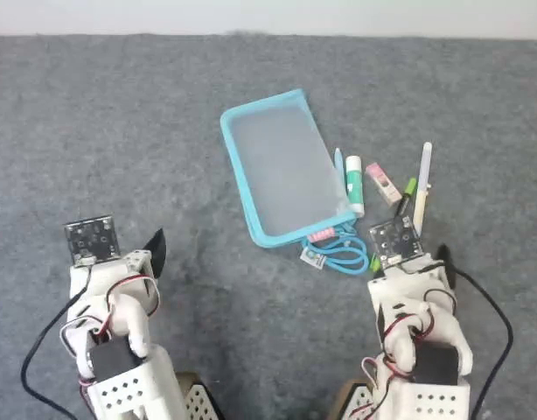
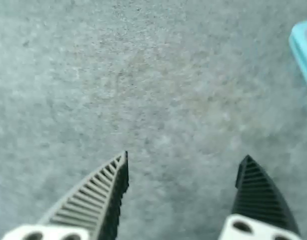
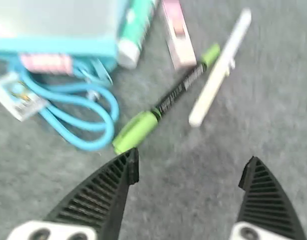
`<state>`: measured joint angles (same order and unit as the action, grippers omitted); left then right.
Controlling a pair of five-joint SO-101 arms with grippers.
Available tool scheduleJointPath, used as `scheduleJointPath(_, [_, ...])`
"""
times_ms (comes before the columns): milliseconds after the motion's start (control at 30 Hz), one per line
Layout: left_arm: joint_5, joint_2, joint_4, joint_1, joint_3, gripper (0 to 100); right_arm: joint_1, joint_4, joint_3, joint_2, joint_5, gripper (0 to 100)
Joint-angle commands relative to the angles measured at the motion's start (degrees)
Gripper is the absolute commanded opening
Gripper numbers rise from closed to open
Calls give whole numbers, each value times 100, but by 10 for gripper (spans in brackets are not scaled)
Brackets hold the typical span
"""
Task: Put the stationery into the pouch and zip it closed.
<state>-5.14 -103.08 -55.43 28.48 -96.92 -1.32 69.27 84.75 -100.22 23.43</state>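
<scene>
A light blue pouch (image 1: 283,168) with a clear face lies flat mid-table, its blue cord loop (image 1: 343,254) and tag at the near end. Beside it on the right lie a glue stick (image 1: 353,185), a pink eraser (image 1: 383,183), a green-capped black pen (image 1: 406,197) and a white pen (image 1: 422,175). My right gripper (image 3: 188,167) hangs open just short of the green pen (image 3: 163,107) and the white pen (image 3: 219,67), nothing between its fingers. My left gripper (image 2: 186,172) is open over bare carpet, the pouch edge (image 2: 303,50) off to one side.
Grey carpet covers the table. The left arm (image 1: 111,297) sits at the near left, the right arm (image 1: 413,306) at the near right close to the cord loop (image 3: 78,107). A pale wall edge runs along the back.
</scene>
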Motion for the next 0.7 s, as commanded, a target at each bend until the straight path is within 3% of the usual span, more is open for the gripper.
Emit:
scheduleJointPath(0, [-378,-79,211,-53,57,328,-163,-303,-897,1182,-343,325])
scheduleJointPath(233, [114,-70,-633,-738,857,328,-1771,-189,-3429,4971,-1670,325])
scheduleJointPath(333, [167,-70,-615,-862,901,328,-2343,-154,-4070,6457,-2110,325])
scheduleJointPath(500, [185,-70,-413,-870,787,328,-2501,-708,-4677,8286,-3015,325])
scheduleJointPath(667, [26,-79,-369,-844,251,328,-2475,-980,-4774,8699,-4158,325])
